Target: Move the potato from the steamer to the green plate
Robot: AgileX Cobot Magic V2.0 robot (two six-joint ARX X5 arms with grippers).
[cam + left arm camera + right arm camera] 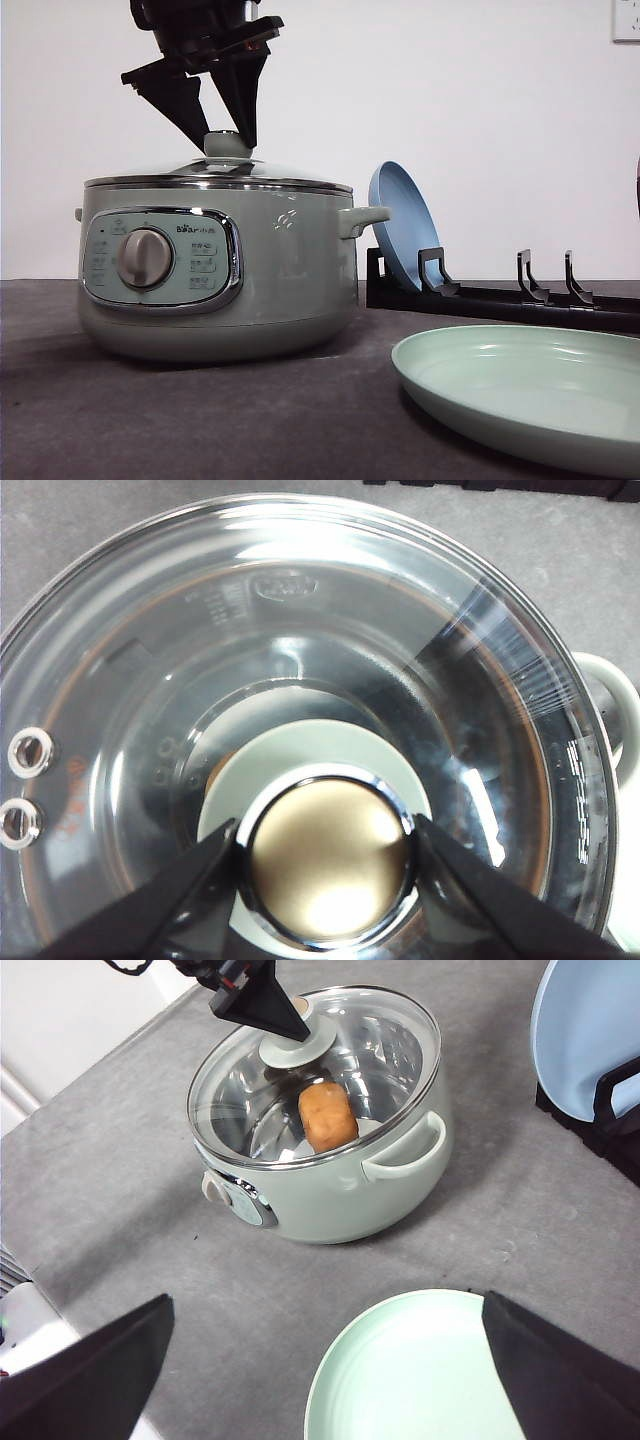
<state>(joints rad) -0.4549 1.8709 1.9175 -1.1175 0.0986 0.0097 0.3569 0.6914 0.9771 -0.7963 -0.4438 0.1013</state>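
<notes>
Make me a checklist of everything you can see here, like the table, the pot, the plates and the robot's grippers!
Surface: dark grey table, bare around the pot.
Steamer: upright, glass lid on.
Potato: inside the steamer, seen through the lid.
Green plate: flat on the table, nothing on it.
Clutter: blue plate standing in a black rack.
Left gripper: fingers on either side of the lid knob; whether it is squeezing, cannot tell.
Right gripper: open, above the green plate, holding nothing.
Cables: a black one at the left arm.
Surroundings: plain white wall behind.
</notes>
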